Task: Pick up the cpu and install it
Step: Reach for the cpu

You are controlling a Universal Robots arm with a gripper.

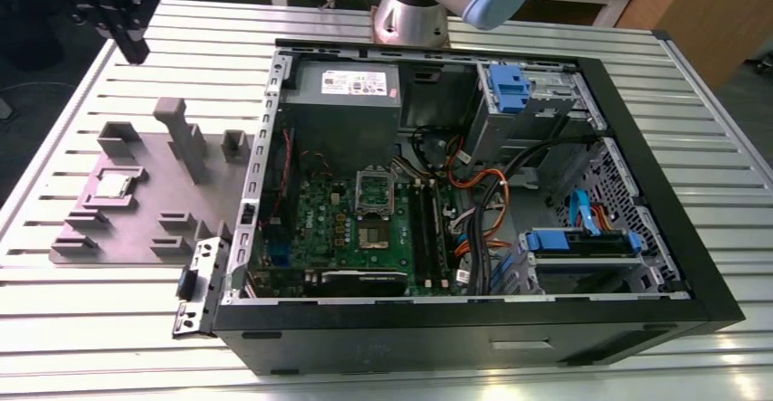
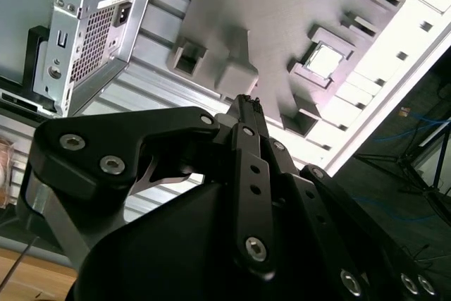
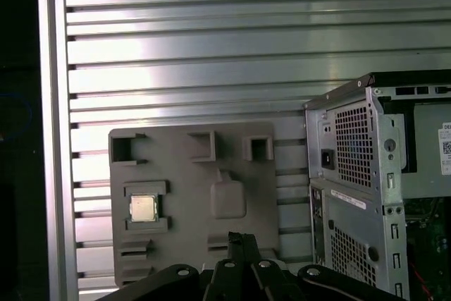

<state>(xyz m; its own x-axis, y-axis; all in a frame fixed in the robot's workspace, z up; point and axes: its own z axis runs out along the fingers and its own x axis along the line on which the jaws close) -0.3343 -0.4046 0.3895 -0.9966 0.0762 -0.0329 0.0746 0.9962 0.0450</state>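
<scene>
on the grey tray (image 1: 145,229) at the exterior view's left, the cpu (image 1: 116,184) lies flat in its own small nest, silvery top up, with nothing touching it. both wrist views show it the same way, seated between the tray's raised lips (image 3: 143,208) (image 2: 323,60).

the gripper (image 1: 133,52) hangs high above the table (image 1: 72,329), past the tray's far edge and well apart from the chip. in both wrist views its two fingers meet tip to tip (image 3: 243,237) (image 2: 248,101), so it is closed and holds nothing.

the open case (image 1: 483,338) lies on its side just beside the tray, the green board (image 1: 326,211) facing up. the socket (image 1: 373,209) sits near the board's middle; it looks unfilled, though it is too small to be sure how its frame stands.

as i judge it, the task is at its very start. the chip is not yet grasped, let alone lifted, and the whole of the work is left: the pick, the carry across into the case, and the seating in the socket.
</scene>
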